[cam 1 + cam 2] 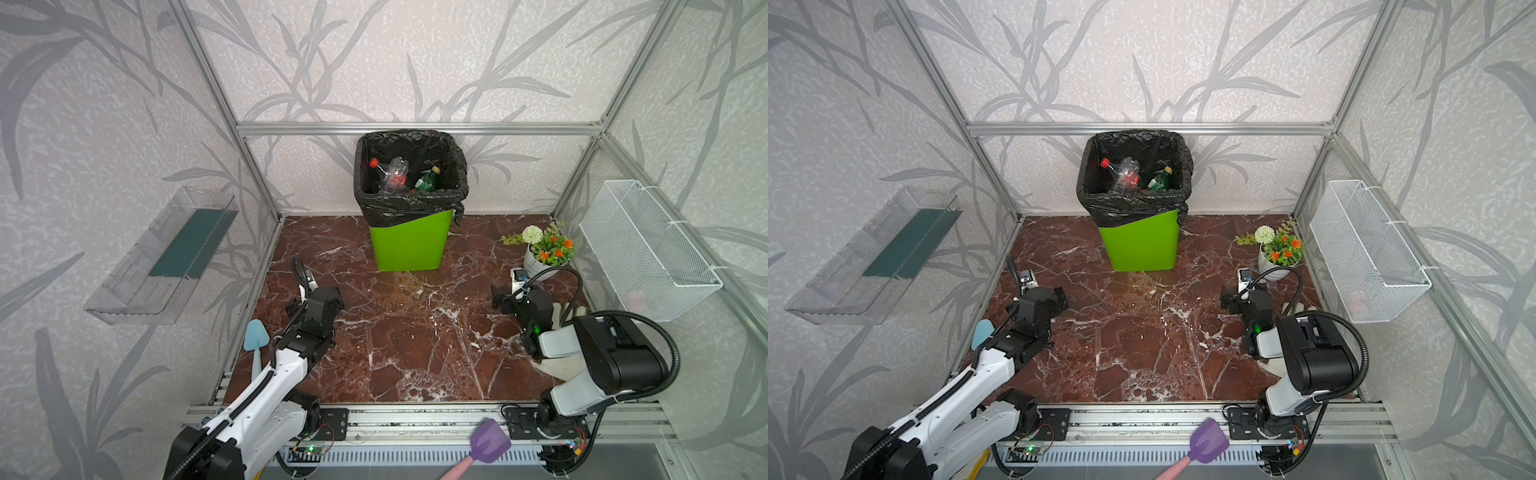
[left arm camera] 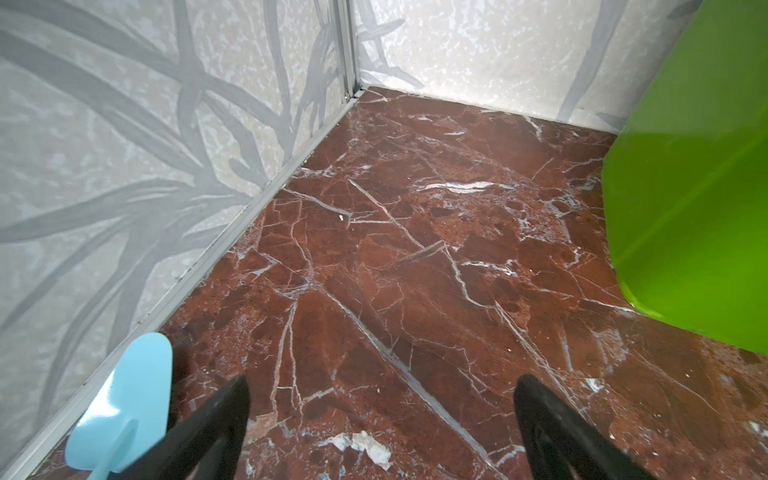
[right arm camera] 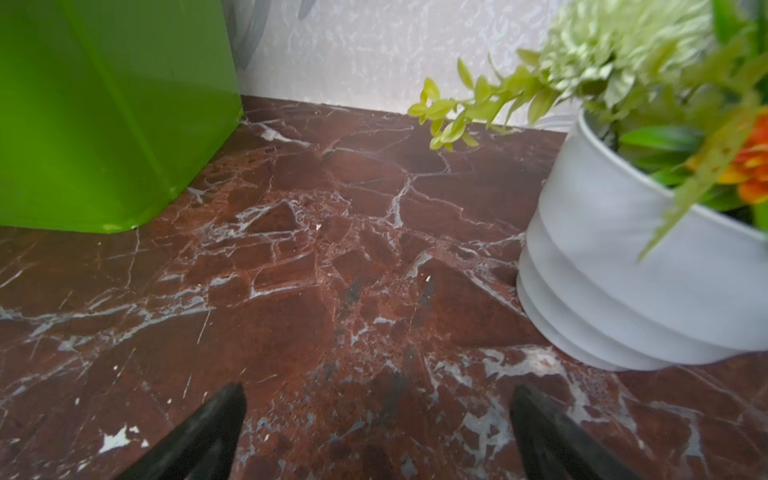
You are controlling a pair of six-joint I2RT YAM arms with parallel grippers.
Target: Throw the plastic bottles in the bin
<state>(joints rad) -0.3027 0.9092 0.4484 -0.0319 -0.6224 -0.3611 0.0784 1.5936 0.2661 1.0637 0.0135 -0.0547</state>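
While wrist views catch the bin (image 2: 685, 187), top views reveal bottles (image 1: 395, 172)

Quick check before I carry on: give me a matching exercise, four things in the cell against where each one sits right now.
Things:
1. plastic bottles
2. flower pot
3. blue scoop
4. purple scoop

Places:
A. past the front edge of the table
B. inside the bin
C. against the left wall
D. near the table's back right corner

Pairs: 1-B, 2-D, 3-C, 4-A
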